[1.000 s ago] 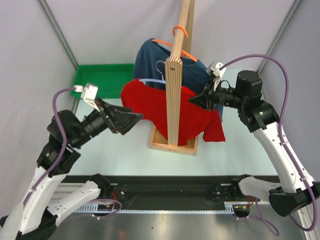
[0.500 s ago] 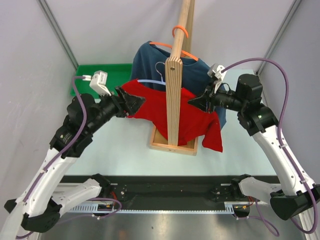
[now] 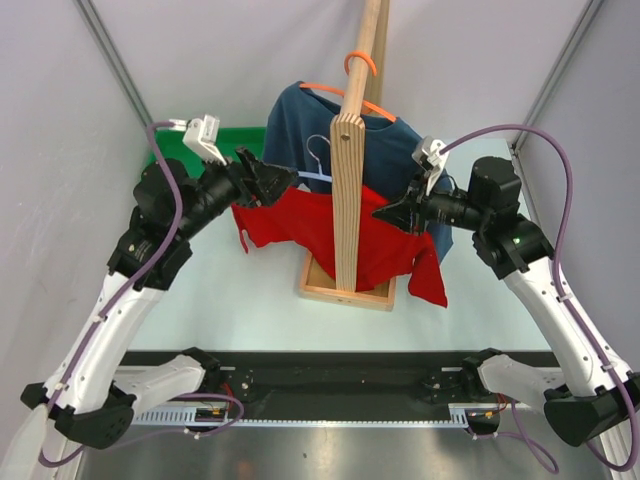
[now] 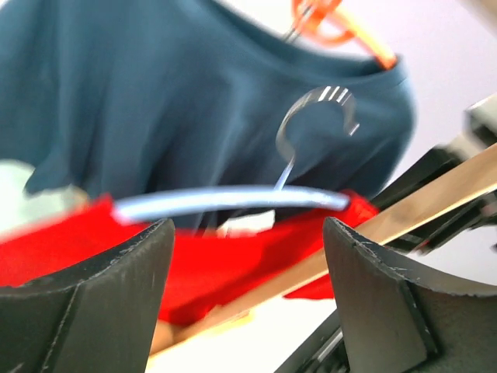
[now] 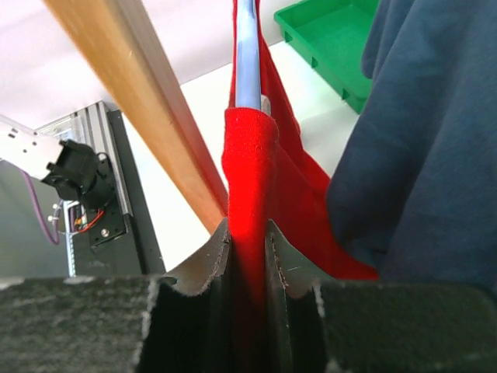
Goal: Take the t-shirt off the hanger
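Your red shirt (image 3: 300,225) hangs at the wooden stand (image 3: 347,200), over the middle of the desk (image 3: 220,300). It is crumpled, and its right hem sags towards the stand's base. On the left it droops below the bare bar of the pale hanger (image 3: 318,178).

Count two shirts, the red one and a blue shirt (image 3: 295,120) behind it. There are two hangers, the pale one and an orange hanger (image 3: 358,65), one stand, and one tray (image 3: 240,138) at the far left corner.

Your left tool (image 3: 283,182) is spread wide at the hanger's left end and holds nothing. Your right tool (image 3: 385,213) is nearly closed, pinching red cloth.

Only the right wrist view shows that pinch: the red shirt (image 5: 248,155) runs down between the fingers (image 5: 221,252). Only the left wrist view shows the pale hanger's (image 4: 233,200) whole bar and hook, lying beyond the fingers (image 4: 116,280).
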Tool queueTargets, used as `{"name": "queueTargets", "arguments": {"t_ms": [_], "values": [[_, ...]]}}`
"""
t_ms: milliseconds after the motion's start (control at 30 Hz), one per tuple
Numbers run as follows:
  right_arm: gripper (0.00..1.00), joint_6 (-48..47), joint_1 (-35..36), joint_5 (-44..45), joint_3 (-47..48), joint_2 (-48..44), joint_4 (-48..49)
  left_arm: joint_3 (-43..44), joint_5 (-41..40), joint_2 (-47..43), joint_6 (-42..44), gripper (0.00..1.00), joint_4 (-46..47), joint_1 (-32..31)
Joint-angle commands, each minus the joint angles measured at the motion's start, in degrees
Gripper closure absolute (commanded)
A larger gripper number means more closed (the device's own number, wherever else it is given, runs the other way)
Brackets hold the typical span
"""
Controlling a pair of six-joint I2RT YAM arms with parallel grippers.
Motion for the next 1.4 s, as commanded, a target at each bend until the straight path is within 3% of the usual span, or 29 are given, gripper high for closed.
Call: {"name": "queueTargets", "arguments": {"t_ms": [0, 267, 400, 467, 533, 567, 667, 733, 800, 833, 867, 933, 967, 1100, 1267, 1367], "values": [[1.0, 0.9, 0.4, -2.0, 0.8, -2.2, 6.0, 4.9, 12.1, 4.9, -0.1, 0.21, 7.3, 2.1], [1.0, 1.5, 1.3, -2.1, 1.7, -2.5, 5.5, 6.8, 22.7, 12.8, -1.6, 0.31, 13.6, 2.0], [1.0, 1.5, 1.3, -1.7, 1.9, -2.6, 5.2, 5.9, 23.3, 14.2, -3.0, 0.41, 14.9, 1.8], [1.0, 1.9, 1.6, -1.4, 1.8, -2.5, 5.9, 5.2, 23.5, 14.6, -3.2, 0.55, 15.7, 1.5], [1.0, 3.2, 2.1, -1.0, 1.8, -2.6, 6.4, 5.0, 22.7, 14.8, -3.5, 0.81, 15.8, 0.9], [1.0, 3.3, 2.3, -0.6, 1.8, -2.6, 6.6, 4.9, 22.0, 14.9, -3.5, 0.89, 15.5, 0.7], [1.0, 4.0, 3.8, 1.6, 1.9, -2.7, 6.9, 4.8, 18.2, 14.3, -2.2, 1.0, 13.3, -0.9], [1.0, 5.2, 5.3, 4.8, 2.4, -2.6, 6.5, 4.5, 13.5, 13.2, -2.1, 1.0, 12.2, -1.9], [0.88, 6.8, 6.4, 10.3, 3.7, -2.6, 4.9, 4.1, 8.3, 12.1, -2.9, 1.0, 11.1, -2.4], [0.75, 7.6, 7.6, 12.5, 4.1, -2.9, 2.5, 3.9, 3.5, 10.8, -3.2, 0.99, 10.5, -2.9], [0.54, 9.3, 8.1, 14.7, 4.5, -3.2, 1.1, 3.7, 1.5, 10.1, -3.4, 1.0, 9.6, -3.2], [0.36, 11.2, 9.1, 19.9, 4.3, -4.2, -2.5, 3.5, -2.6, 8.2, -3.9, 1.0, 8.5, -3.6], [0.21, 12.0, 9.5, 21.2, 3.7, -5.8, -3.3, 3.3, -5.1, 7.7, -4.1, 1.0, 7.9, -3.7], [0.13, 14.7, 10.0, 27.0, 0.9, -11.1, -8.1, 2.7, -8.3, 6.0, -4.3, 1.0, 7.8, -4.0], [0.03, 11.4, 10.0, 29.3, -2.4, -16.6, -14.5, 4.2, -6.4, 6.6, -2.7, 1.0, 6.8, -4.1], [0.02, 10.1, 10.0, 32.8, -3.2, -17.8, -17.5, 4.2, -5.5, 6.1, -2.7, 1.0, 6.6, -4.1]]}}
